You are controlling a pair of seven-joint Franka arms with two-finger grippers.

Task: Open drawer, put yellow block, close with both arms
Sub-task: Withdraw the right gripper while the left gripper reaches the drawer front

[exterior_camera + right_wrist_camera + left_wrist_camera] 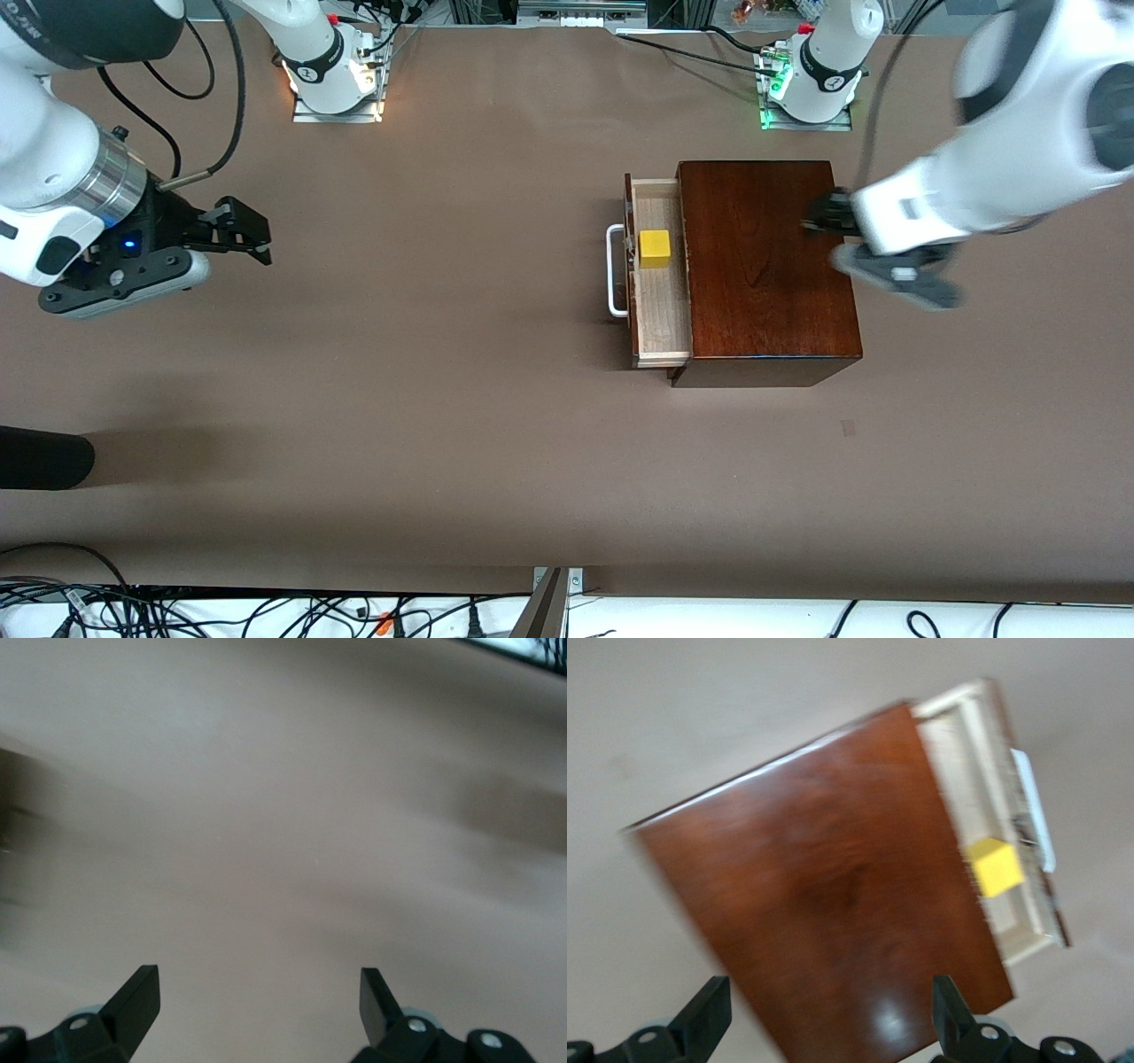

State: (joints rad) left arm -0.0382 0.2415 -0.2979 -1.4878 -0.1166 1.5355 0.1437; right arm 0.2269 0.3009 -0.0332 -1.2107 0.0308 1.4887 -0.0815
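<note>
The drawer [660,310] stands pulled partway out of the mahogany box [762,266], its white handle [613,270] facing the right arm's end of the table. The yellow block [655,248] sits in the pale tray. My left gripper [828,239] hovers over the box's edge at the left arm's end. Its wrist view shows it open [830,1010] above the box top [824,895], with the block [996,866] in the drawer [970,771]. My right gripper [248,232] hangs open over bare table at the right arm's end, and its wrist view [257,992] shows mostly tabletop.
A black rounded object [44,456] pokes in at the table's edge on the right arm's end. Cables [177,611] run along the edge nearest the camera. The arm bases [332,71] [811,84] stand at the table's back edge.
</note>
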